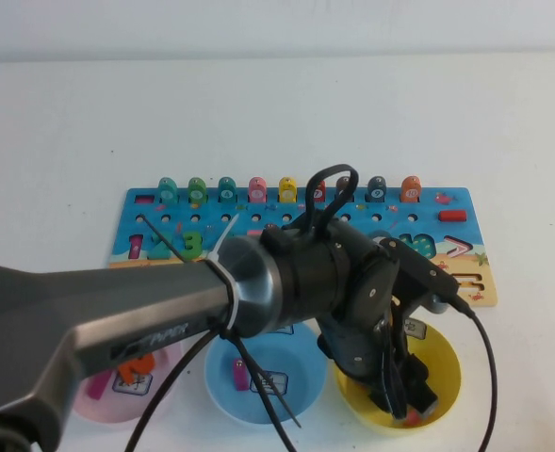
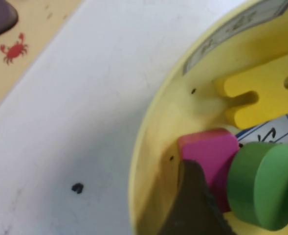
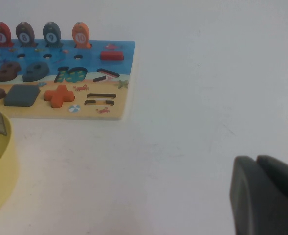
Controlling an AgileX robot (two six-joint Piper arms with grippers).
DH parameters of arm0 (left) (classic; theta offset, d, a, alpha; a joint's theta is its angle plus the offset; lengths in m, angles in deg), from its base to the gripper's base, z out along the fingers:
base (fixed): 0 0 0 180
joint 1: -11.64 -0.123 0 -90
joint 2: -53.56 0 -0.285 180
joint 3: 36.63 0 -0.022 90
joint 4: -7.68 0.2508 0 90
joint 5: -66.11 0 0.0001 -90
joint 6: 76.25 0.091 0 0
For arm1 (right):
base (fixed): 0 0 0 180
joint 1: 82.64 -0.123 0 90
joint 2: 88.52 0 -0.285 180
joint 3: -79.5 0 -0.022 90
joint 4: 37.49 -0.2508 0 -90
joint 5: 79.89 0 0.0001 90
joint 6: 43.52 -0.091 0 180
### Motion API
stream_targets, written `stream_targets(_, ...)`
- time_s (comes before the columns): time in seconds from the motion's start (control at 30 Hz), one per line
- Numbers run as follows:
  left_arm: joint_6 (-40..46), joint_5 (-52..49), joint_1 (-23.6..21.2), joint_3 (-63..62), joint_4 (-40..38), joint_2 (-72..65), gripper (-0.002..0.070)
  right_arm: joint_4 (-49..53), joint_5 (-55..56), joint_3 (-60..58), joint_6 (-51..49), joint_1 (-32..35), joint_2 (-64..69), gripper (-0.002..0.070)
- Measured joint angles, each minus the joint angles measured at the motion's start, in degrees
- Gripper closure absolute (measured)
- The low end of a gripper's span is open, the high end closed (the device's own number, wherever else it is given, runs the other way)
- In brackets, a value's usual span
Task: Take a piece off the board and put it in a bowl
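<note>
The green disc (image 2: 263, 186) lies tilted inside the yellow bowl (image 1: 447, 363), against a pink piece (image 2: 210, 149) and near a yellow piece (image 2: 261, 93). My left gripper (image 1: 409, 400) reaches down into this bowl at the front right. One dark finger (image 2: 192, 210) shows beside the disc, with a gap between them, so the gripper is open and the disc is free. The bowl's rim also shows in the left wrist view (image 2: 146, 147). The board (image 1: 390, 202) lies behind the bowls. My right gripper (image 3: 266, 196) is shut and empty, over bare table to the right of the board (image 3: 126, 54).
A light blue bowl (image 1: 305, 353) and a pink bowl (image 1: 164, 405) stand left of the yellow one, each holding pieces. My left arm crosses over them and hides part of the board. White table lies to the right of the board and bowl.
</note>
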Motion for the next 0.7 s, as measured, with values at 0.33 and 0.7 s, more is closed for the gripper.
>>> stream_targets(0.33,-0.13,-6.27,0.0,-4.09,-0.22,3.62,0.0255,0.0,0.0,0.0,0.0,0.0,0.0,0.0694)
stream_targets(0.7,0.41,-13.23,-0.13,-4.32,2.14,10.3,0.0586,0.0,0.0,0.0,0.0,0.0,0.0,0.0694)
